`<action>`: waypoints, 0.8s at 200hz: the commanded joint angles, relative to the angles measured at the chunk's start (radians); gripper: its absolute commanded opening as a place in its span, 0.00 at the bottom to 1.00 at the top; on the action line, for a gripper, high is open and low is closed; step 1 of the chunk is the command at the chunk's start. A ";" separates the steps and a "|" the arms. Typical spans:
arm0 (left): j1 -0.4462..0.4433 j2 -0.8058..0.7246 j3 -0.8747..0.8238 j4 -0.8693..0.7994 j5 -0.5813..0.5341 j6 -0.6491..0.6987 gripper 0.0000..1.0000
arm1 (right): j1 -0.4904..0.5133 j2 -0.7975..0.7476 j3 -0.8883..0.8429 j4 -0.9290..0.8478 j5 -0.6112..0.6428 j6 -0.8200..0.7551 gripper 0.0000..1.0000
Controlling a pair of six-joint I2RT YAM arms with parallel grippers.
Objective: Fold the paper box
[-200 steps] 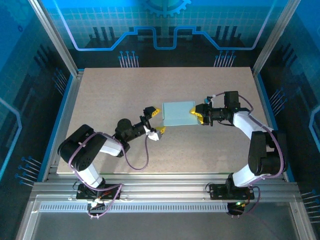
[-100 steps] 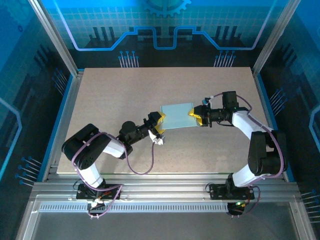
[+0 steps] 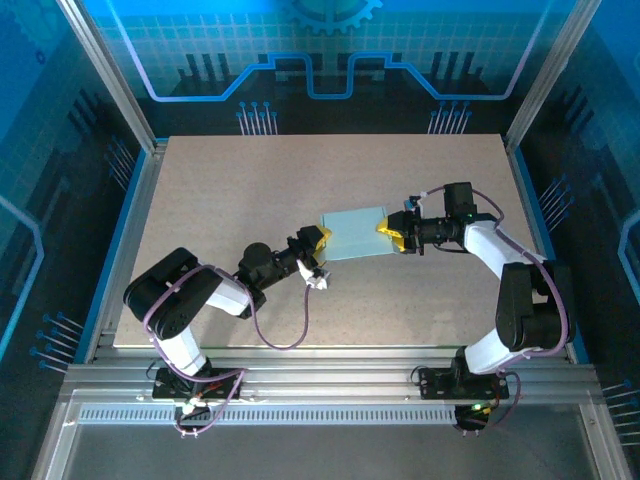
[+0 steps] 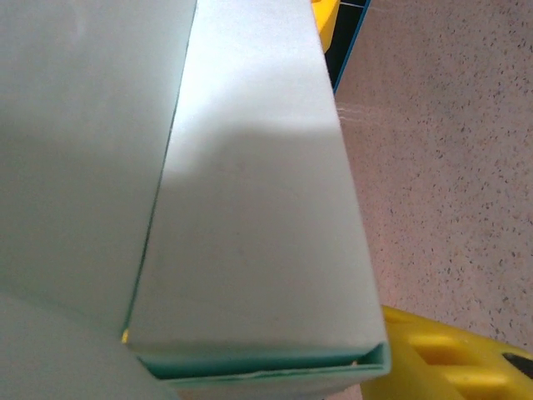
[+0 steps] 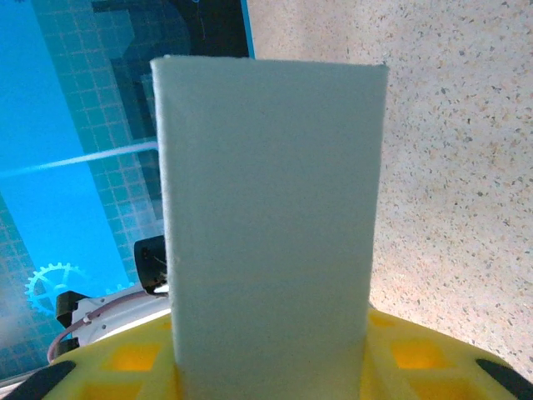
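Since the earlier frame our left gripper (image 3: pixel 317 255) had moved in against the left edge of the paper box (image 3: pixel 355 232), its fingers narrowing; we could not tell whether they had clamped the cardboard. Our right gripper (image 3: pixel 391 233) grasped the box's right edge between its yellow fingers (image 5: pixel 100 371). We saw the box between both grippers, near the middle of the bench (image 3: pixel 250 180).

You get bright, even overhead light on the speckled beige tabletop (image 3: pixel 250 200) in the top view, while the blue patterned wall panels (image 3: pixel 60 120) around it are dim. In your left wrist view a soft grey shadow crosses the upper part of the pale mint-blue cardboard box (image 4: pixel 258 250). In the right wrist view the box face is softly out of focus, and the tabletop glares pale at lower right.
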 commanded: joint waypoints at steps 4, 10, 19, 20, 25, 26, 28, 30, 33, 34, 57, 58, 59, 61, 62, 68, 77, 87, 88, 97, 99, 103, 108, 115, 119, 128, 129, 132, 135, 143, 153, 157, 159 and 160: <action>-0.008 -0.016 0.015 0.005 0.004 -0.040 0.48 | 0.007 -0.004 0.033 -0.028 -0.033 -0.019 0.14; -0.007 -0.017 0.017 0.005 0.008 -0.048 0.46 | 0.006 -0.004 0.035 -0.031 -0.031 -0.021 0.14; -0.009 -0.018 0.017 0.005 0.009 -0.056 0.42 | 0.005 -0.003 0.036 -0.031 -0.031 -0.021 0.15; -0.009 -0.018 0.016 0.005 0.009 -0.058 0.42 | 0.006 -0.003 0.036 -0.031 -0.031 -0.021 0.16; -0.009 -0.018 0.016 0.004 0.009 -0.061 0.40 | 0.006 -0.003 0.037 -0.033 -0.030 -0.021 0.16; -0.009 -0.017 0.016 0.005 0.009 -0.062 0.39 | 0.006 -0.003 0.037 -0.034 -0.030 -0.021 0.17; -0.010 -0.017 0.016 0.005 0.009 -0.062 0.39 | 0.006 -0.004 0.038 -0.035 -0.027 -0.022 0.17; -0.009 -0.017 0.016 0.006 0.009 -0.063 0.38 | 0.006 -0.004 0.039 -0.035 -0.026 -0.024 0.18; -0.009 -0.017 0.015 0.005 0.010 -0.065 0.38 | 0.005 -0.004 0.039 -0.038 -0.025 -0.023 0.18; -0.009 -0.016 0.016 0.005 0.010 -0.066 0.38 | 0.005 -0.004 0.040 -0.039 -0.025 -0.025 0.19; -0.009 -0.016 0.016 0.005 0.011 -0.089 0.35 | 0.001 -0.006 0.041 -0.045 -0.018 -0.024 0.25; -0.009 -0.015 0.016 0.005 0.011 -0.091 0.35 | 0.002 -0.006 0.041 -0.045 -0.018 -0.024 0.25; -0.009 -0.015 0.017 0.005 0.011 -0.093 0.35 | 0.002 -0.006 0.041 -0.045 -0.017 -0.024 0.26; -0.009 -0.015 0.017 0.005 0.011 -0.096 0.35 | 0.001 -0.007 0.041 -0.046 -0.015 -0.024 0.27; -0.009 -0.015 0.017 0.004 0.011 -0.097 0.35 | 0.001 -0.007 0.041 -0.047 -0.015 -0.024 0.28; -0.008 -0.015 0.017 0.004 0.011 -0.105 0.35 | -0.001 -0.008 0.042 -0.050 -0.012 -0.024 0.34; -0.009 -0.012 0.018 0.005 0.011 -0.124 0.35 | -0.005 -0.011 0.043 -0.051 -0.008 -0.023 0.44; -0.009 -0.008 0.019 0.005 0.011 -0.153 0.35 | -0.007 -0.017 0.043 -0.055 0.000 -0.023 0.55; -0.009 -0.008 0.019 0.005 0.012 -0.156 0.35 | -0.008 -0.018 0.044 -0.055 0.000 -0.024 0.57; -0.009 -0.003 0.021 0.005 0.011 -0.180 0.35 | -0.013 -0.025 0.044 -0.057 0.011 -0.023 0.67; -0.008 -0.003 0.022 0.005 0.012 -0.185 0.35 | -0.014 -0.026 0.044 -0.057 0.012 -0.023 0.69; -0.009 0.000 0.022 0.005 0.012 -0.198 0.35 | -0.016 -0.032 0.046 -0.059 0.017 -0.023 0.73; -0.008 0.001 0.022 0.004 0.012 -0.220 0.35 | -0.021 -0.038 0.045 -0.058 0.022 -0.022 0.78; -0.008 0.005 0.025 0.003 0.008 -0.252 0.35 | -0.026 -0.050 0.048 -0.056 0.029 -0.021 0.83; -0.008 0.008 0.026 0.003 0.008 -0.271 0.35 | -0.029 -0.057 0.049 -0.055 0.034 -0.021 0.86; -0.007 0.013 0.026 0.003 0.007 -0.308 0.35 | -0.037 -0.075 0.051 -0.049 0.042 -0.018 0.90; -0.007 0.014 0.026 0.003 0.007 -0.311 0.35 | -0.038 -0.077 0.051 -0.049 0.042 -0.018 0.90; -0.006 0.017 0.026 0.003 0.009 -0.324 0.35 | -0.041 -0.085 0.051 -0.048 0.047 -0.018 0.91; -0.004 0.018 0.025 0.003 0.012 -0.338 0.35 | -0.044 -0.090 0.052 -0.048 0.053 -0.017 0.91; -0.005 0.022 0.021 0.003 0.018 -0.369 0.33 | -0.052 -0.110 0.056 -0.053 0.070 -0.019 0.92; -0.005 0.026 0.017 0.003 0.034 -0.415 0.32 | -0.066 -0.135 0.062 -0.069 0.099 -0.030 0.93; -0.005 0.026 0.015 0.003 0.043 -0.435 0.32 | -0.071 -0.145 0.066 -0.079 0.112 -0.035 0.93; -0.005 0.026 0.013 0.003 0.047 -0.442 0.32 | -0.074 -0.151 0.069 -0.086 0.119 -0.039 0.93; -0.005 0.026 0.012 0.003 0.049 -0.446 0.32 | -0.075 -0.153 0.070 -0.090 0.122 -0.041 0.93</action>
